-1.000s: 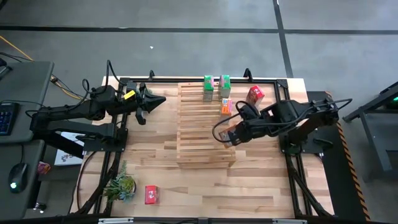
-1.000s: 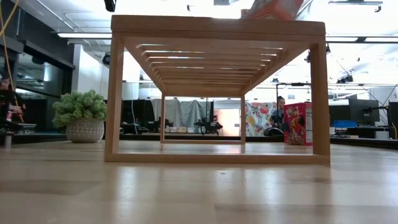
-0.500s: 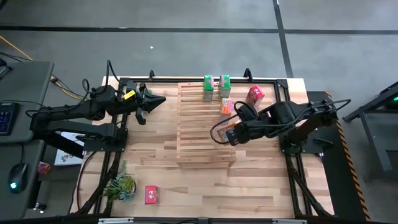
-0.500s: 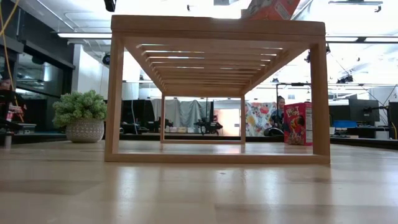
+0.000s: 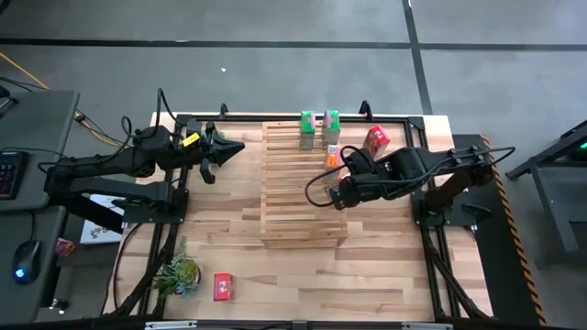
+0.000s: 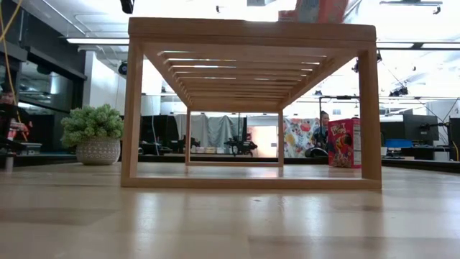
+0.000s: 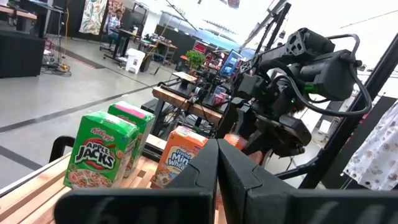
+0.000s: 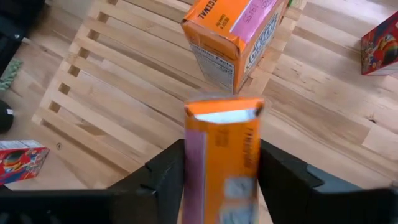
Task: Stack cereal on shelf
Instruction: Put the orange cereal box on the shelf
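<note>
Orange cereal box [image 8: 222, 155] between the fingers of right gripper [image 8: 222, 171], jaws parted around it, contact not discernible, above the slatted shelf [image 5: 293, 197] near its right edge. Second orange box [image 8: 233, 34] upright on shelf just beyond. Left gripper [image 5: 225, 148] fully closed, empty, left of shelf above the surface [image 5: 229, 247].

I'm seeing a potted plant [image 5: 178, 272] sitting at the tabletop's [image 5: 394, 266] near-left corner, and a person [image 6: 320, 134] sitting far behind it.
</note>
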{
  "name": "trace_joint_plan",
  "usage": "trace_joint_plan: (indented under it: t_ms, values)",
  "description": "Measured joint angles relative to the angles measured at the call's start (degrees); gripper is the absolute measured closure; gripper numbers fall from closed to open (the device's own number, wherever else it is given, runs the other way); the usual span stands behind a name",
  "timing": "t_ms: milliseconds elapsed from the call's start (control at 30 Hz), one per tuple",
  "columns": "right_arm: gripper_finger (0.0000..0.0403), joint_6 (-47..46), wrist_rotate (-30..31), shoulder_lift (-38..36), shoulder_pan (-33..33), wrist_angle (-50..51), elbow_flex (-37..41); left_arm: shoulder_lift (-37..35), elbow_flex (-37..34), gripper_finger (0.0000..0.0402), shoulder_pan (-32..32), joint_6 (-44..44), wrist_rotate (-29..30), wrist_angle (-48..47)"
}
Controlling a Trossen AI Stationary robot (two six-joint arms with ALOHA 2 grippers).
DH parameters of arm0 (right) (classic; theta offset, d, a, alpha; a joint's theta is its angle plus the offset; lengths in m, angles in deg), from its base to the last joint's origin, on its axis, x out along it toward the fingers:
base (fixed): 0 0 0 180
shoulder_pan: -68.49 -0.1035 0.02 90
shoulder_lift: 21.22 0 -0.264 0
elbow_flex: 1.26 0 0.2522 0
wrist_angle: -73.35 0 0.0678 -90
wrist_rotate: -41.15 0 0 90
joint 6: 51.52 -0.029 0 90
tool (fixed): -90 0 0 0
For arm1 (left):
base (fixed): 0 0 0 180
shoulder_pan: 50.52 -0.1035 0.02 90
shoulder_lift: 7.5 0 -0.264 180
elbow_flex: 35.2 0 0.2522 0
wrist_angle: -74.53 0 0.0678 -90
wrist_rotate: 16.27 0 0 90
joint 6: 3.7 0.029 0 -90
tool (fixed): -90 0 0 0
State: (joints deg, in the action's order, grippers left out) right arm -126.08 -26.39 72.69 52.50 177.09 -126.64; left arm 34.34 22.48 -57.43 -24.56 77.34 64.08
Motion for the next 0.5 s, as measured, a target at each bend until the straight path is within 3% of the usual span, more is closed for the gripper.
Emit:
trace_joint_plan:
  t_ms: [500]
  values:
    - [0.0206,-0.2,2.6,0.0,0.3,-4.1,0.0,0.0,0.0,0.0402,0.0,0.0,0.0,0.0]
